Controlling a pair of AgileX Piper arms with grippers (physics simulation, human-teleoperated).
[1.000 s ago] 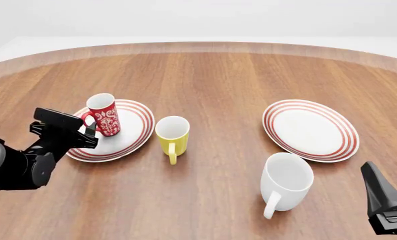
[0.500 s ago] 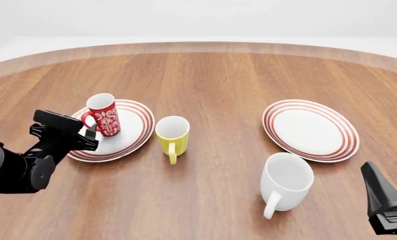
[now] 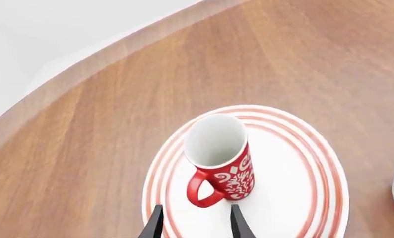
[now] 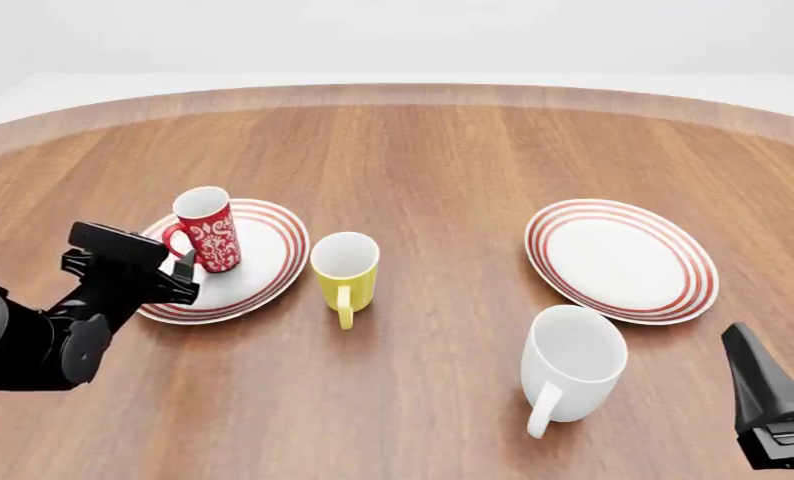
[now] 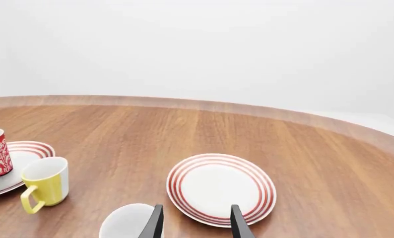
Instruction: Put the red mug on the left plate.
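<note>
**Red mug stands on the left plate, both grippers apart from it**

The tall, slim red mug [image 4: 208, 231] with its white floral pattern and glossy white inside stands upright on the round white plate ringed with thin red concentric lines [image 4: 257, 275] at the left of the smooth, wood-grained rectangular table [image 4: 424, 160]. It sits toward the plate's left side, handle turned toward the left arm.

The left gripper [image 3: 193, 225] hangs just near the mug's handle, its two dark, tapering fingers [image 3: 153, 227] spread apart with nothing between them; they appear clear of the mug, though the front view is too crowded there to be sure.

A short, plain yellow mug [image 4: 345, 272] stands just beside the plate's right rim. A larger, plain white mug [image 4: 573, 364] with a curved handle stands nearer the right arm, close to a second, matching red-ringed plate [image 4: 621, 259], which is bare.

The right gripper [image 5: 195, 224] is low at the table's near right edge, well apart from the red mug, its fingers likewise parted and holding nothing.
</note>
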